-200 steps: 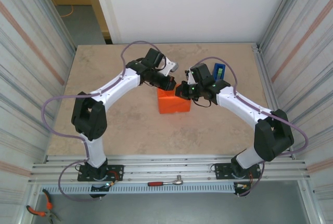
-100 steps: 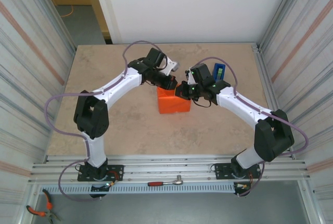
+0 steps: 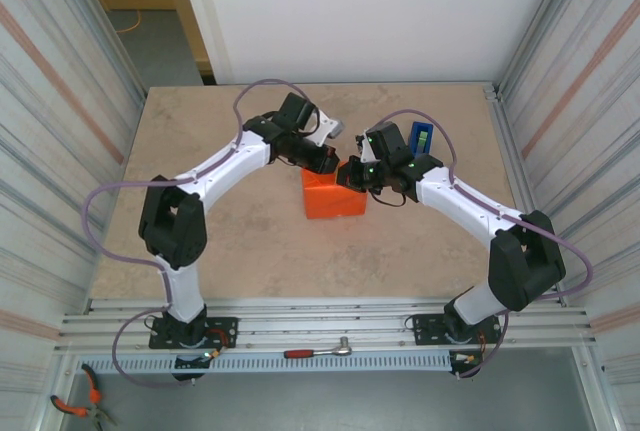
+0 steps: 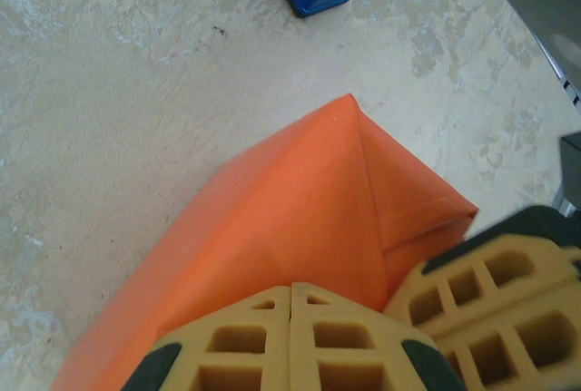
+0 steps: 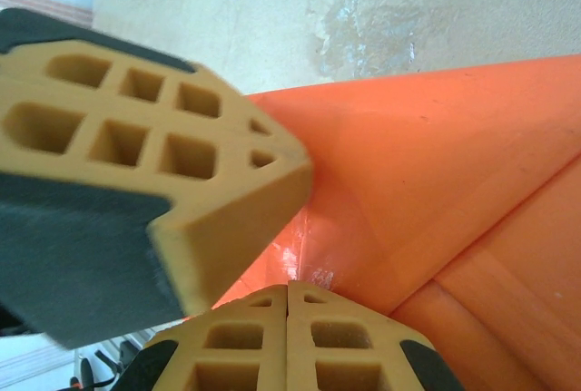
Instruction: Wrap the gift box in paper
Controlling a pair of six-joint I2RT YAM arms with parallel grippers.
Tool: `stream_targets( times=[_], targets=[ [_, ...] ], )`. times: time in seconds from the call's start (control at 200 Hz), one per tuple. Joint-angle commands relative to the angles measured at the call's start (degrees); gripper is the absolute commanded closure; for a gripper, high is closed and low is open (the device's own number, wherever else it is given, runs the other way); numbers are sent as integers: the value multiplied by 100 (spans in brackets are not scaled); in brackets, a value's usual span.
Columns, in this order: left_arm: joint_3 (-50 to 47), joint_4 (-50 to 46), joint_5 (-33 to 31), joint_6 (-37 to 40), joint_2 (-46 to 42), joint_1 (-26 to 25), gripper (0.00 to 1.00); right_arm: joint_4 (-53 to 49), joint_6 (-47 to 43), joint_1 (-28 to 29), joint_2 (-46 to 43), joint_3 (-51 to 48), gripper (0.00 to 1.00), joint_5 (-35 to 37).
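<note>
Tabletop (image 3: 300, 251), folded orange paper (image 3: 335, 206), left end effector (image 4: 290, 293) closed against it

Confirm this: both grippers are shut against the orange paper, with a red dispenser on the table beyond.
One slip: the dispenser is blue, not red, as the top view shows. The left gripper and right gripper are indeed shut against the paper.

The left arm (image 3: 225, 166) and right arm (image 3: 465, 203) bend inward at the elbow so that the left gripper (image 3: 328, 160) and right gripper (image 3: 352, 173) sit nearly tip to tip, each with its fingers pressed flat together.
</note>
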Motion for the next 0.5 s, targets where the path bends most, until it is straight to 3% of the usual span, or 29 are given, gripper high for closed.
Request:
stream_targets(
  times=[0.0, 0.491],
  targets=[
    [-140, -246, 44, 152, -518, 35, 100, -749, 30, 95, 278, -334, 100, 191],
    [-1074, -44, 74, 123, -945, -38, 100, -771, 32, 95, 213, -372, 100, 220]
  ],
)
